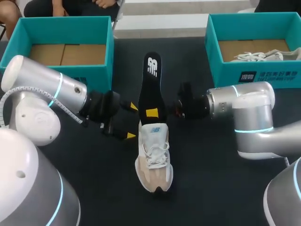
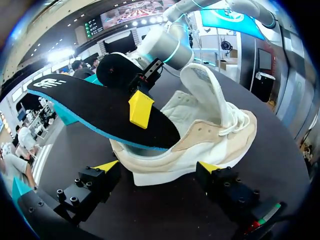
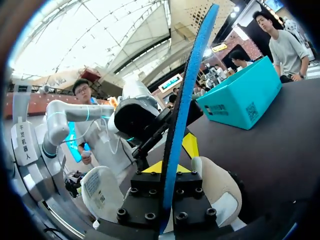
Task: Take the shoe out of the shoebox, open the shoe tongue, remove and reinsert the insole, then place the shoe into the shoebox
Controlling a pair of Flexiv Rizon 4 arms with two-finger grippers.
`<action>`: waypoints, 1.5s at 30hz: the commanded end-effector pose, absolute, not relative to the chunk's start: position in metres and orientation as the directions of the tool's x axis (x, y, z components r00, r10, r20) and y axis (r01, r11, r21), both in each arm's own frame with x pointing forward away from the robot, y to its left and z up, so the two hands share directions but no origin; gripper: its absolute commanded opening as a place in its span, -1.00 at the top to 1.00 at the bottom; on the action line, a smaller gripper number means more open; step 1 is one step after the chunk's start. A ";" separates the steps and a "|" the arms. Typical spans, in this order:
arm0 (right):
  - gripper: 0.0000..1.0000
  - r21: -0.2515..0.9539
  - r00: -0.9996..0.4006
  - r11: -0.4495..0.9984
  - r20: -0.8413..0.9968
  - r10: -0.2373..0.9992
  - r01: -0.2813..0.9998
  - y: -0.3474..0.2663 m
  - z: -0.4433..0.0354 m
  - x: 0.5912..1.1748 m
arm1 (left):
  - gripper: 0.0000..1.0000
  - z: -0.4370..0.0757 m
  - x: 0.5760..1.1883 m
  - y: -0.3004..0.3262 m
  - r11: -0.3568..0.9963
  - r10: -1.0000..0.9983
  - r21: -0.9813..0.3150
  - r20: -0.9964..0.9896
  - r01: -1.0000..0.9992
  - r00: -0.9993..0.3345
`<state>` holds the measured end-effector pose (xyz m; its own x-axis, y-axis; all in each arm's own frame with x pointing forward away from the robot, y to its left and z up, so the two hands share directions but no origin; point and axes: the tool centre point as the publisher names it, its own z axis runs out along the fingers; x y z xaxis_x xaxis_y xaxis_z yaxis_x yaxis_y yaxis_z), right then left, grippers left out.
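Between pinching right fingers (image 3: 145, 200), black insole (image 3: 187, 100)

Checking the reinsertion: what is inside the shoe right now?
One end of the insole sits in the shoe; the rest sticks out, held by the right gripper. Deeper inside is hidden.
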<state>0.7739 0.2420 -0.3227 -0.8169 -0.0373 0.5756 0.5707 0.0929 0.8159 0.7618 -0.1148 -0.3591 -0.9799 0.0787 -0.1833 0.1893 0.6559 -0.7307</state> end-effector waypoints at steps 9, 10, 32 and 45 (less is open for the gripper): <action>1.00 0.782 -0.783 0.106 0.621 -0.032 0.615 0.249 -0.336 0.756 | -1.00 -0.359 0.761 -0.116 0.659 0.077 -0.728 -0.185 0.189 -0.980; 1.00 0.780 -0.782 0.104 0.623 -0.030 0.617 0.250 -0.337 0.753 | -1.00 -0.359 0.761 -0.116 0.659 0.077 -0.728 -0.185 0.189 -0.980; 0.51 0.795 -0.802 0.129 0.598 0.003 0.593 0.247 -0.326 0.753 | -1.00 -0.359 0.761 -0.116 0.659 0.077 -0.728 -0.185 0.189 -0.980; 0.43 0.805 -0.816 0.158 0.578 0.004 0.571 0.249 -0.317 0.759 | -1.00 -0.359 0.761 -0.116 0.659 0.077 -0.728 -0.185 0.189 -0.980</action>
